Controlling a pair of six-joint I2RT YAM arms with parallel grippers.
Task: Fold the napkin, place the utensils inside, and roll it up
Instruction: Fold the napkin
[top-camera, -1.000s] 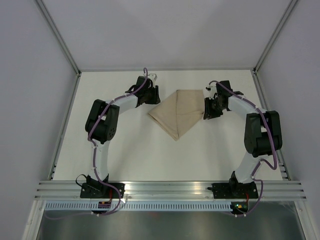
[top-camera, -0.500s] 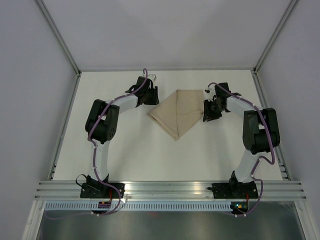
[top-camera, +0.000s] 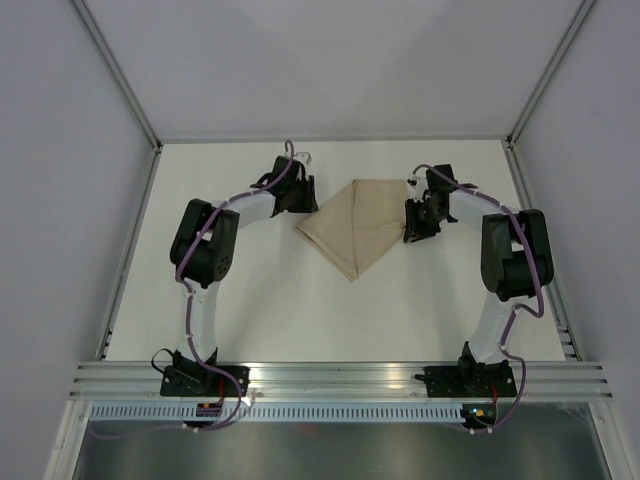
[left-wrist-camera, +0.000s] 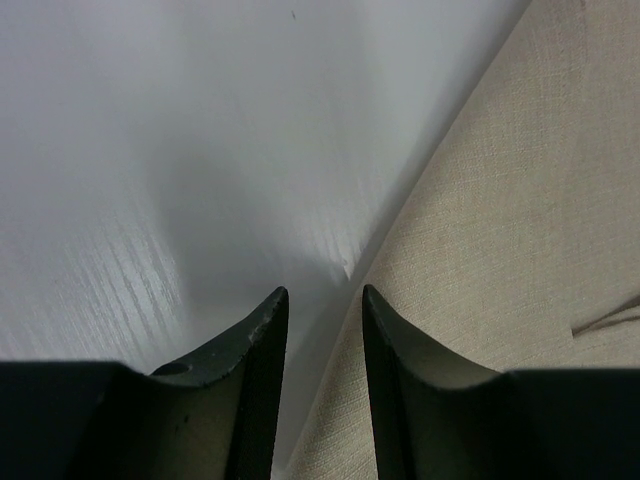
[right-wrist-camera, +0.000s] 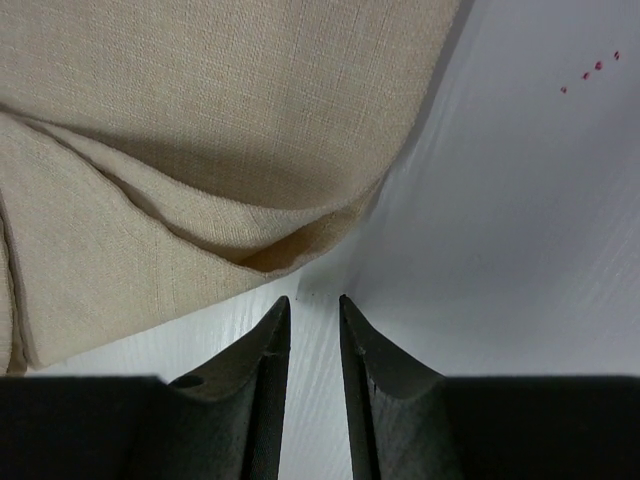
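Over the last second the right gripper has been edged nearer the napkin, whose lifted right corner is now just ahead of narrowly parted, empty jaws. The left gripper is unmoved at the left edge, its jaws likewise narrow and empty. A corner pinch is judged near. The beige cloth is seen mid-way across the table, folded in layers to a kite shape. No utensils are visible.
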